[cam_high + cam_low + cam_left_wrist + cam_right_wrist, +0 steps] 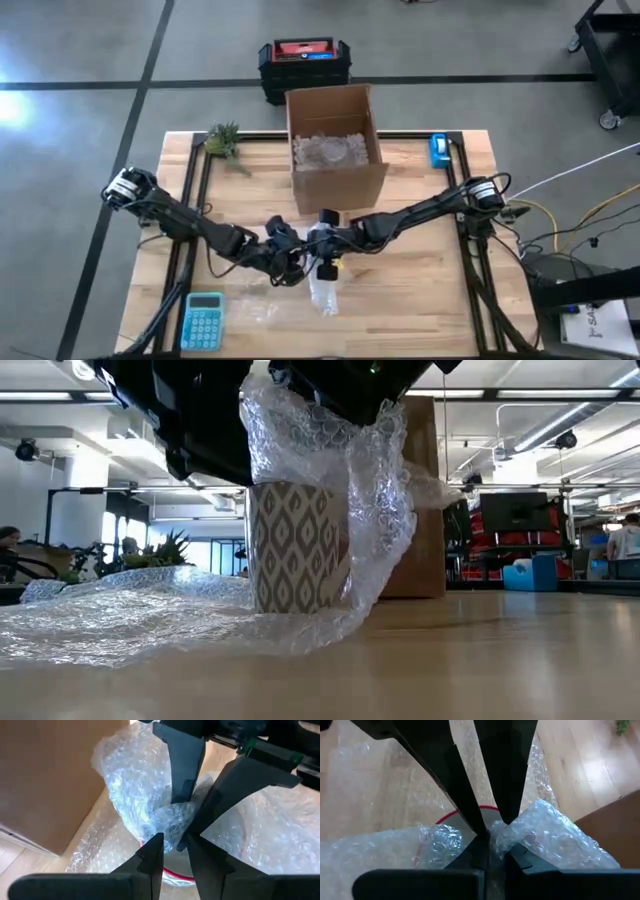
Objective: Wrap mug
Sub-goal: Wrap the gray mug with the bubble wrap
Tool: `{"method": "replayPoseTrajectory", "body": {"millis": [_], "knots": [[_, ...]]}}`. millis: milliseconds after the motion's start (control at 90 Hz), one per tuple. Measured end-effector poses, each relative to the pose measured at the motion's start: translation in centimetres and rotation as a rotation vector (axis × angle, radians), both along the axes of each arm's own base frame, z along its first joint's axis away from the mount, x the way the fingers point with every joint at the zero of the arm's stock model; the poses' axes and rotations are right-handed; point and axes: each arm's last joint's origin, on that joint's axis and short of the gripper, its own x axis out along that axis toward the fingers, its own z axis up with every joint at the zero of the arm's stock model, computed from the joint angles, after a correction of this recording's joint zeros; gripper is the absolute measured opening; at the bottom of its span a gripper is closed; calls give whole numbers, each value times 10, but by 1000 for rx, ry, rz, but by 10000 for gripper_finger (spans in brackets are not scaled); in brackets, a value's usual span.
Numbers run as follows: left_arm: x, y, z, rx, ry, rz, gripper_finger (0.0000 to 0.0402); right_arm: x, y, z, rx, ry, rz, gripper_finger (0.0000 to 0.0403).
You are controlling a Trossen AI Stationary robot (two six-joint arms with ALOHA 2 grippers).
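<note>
Bubble wrap (120,615) spreads across the worktop (450,660) closest to the low camera, rising in a crumpled sheet up and over the mug (295,545), which stands upright on the wood with a grey-and-cream diamond pattern on its side; the wrap drapes down the mug's right flank and bunches above its rim; seen from above, both arms meet over the mug near the middle of the worktop, just in front of the cardboard box (335,140); the left gripper (172,850) has its fingers nearly together, pinching a gathered twist of bubble wrap above the mug, whose red inner rim shows below; the right gripper (490,827) comes in from the opposite side, its fingers closed to a narrow point on the same bunch of wrap; a blue calculator (203,321) lies near the front left corner; a small green plant (224,138) sits at the back left; a blue tape dispenser (439,150) rests near the back right edge.
</note>
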Motion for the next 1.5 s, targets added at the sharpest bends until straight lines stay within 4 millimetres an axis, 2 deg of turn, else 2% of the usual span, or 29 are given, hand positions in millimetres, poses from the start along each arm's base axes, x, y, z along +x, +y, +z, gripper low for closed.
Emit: {"method": "replayPoseTrajectory", "body": {"millis": [111, 344, 533, 689, 956, 1067, 1167, 1256, 1400, 1500], "knots": [[-1, -1, 2, -26, 4, -28, 75, 0, 1, -2, 20, 5, 16, 28], [-3, 0, 29, -23, -68, -47, 75, 2, 3, 1, 32, -11, 23, 96], [-2, 1, 26, -9, -62, -34, 75, 1, 2, 0, 31, -2, 23, 145], [2, 1, 18, 12, -47, -17, 75, 1, 2, 0, 29, -1, 26, 165], [10, -2, -5, 40, 23, -13, 75, 0, 2, -2, 26, 13, 30, 155], [13, -3, -12, 42, 46, -18, 75, -3, 1, 4, 27, 12, 31, 146], [14, -3, -15, 45, 60, -20, 75, -7, -1, 15, 15, -3, 39, 139], [14, -3, -15, 39, 58, -26, 75, -12, -4, 34, 1, -30, 44, 132], [13, -3, -14, 30, 58, -33, 75, -23, -8, 49, -8, -11, 41, 121], [13, -3, -13, 28, 57, -35, 75, -33, -12, 71, -4, -41, 36, 112]]}}
